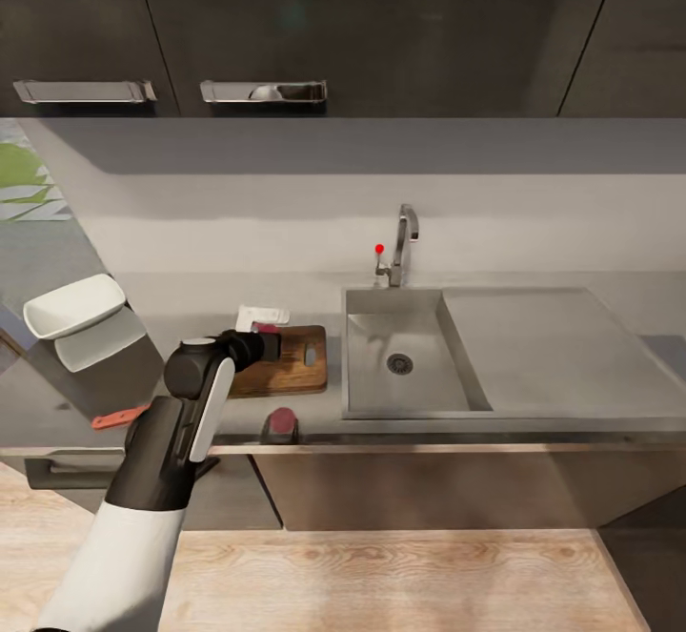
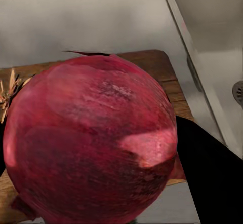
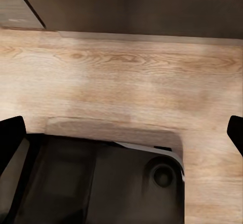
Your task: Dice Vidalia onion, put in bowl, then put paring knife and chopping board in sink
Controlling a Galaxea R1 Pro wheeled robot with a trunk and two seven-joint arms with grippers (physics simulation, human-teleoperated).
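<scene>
Left claw: I have it clamped on the onion, held over the far left part of the chopping board, so the onion can go down on wood for dicing.
Onion: out of the sink and in my grip; in the left wrist view it is a big round bulb with dark red, papery, faintly streaked skin and a dry tuft of roots at one end. I cannot tell whether it already touches the board.
Chopping board: dark brown wood with visible grain, rounded corners, an oval hole toward its right end; it lies flat on the table just left of the sink, which I judge handy for the short carry.
Sink: dull grey steel basin with a round drain, flat drainboard to its right, curved chrome tap and a red-tipped lever at the far edge.
Paring knife: red handle lying at the near left edge of the table, well apart from the board; I will have to fetch it.
Bowl: white, glossy, rounded-square, far left on the table.
Right claw: its two dark fingers stand wide apart with nothing between them, aimed at the pale wood-grain floor.
</scene>
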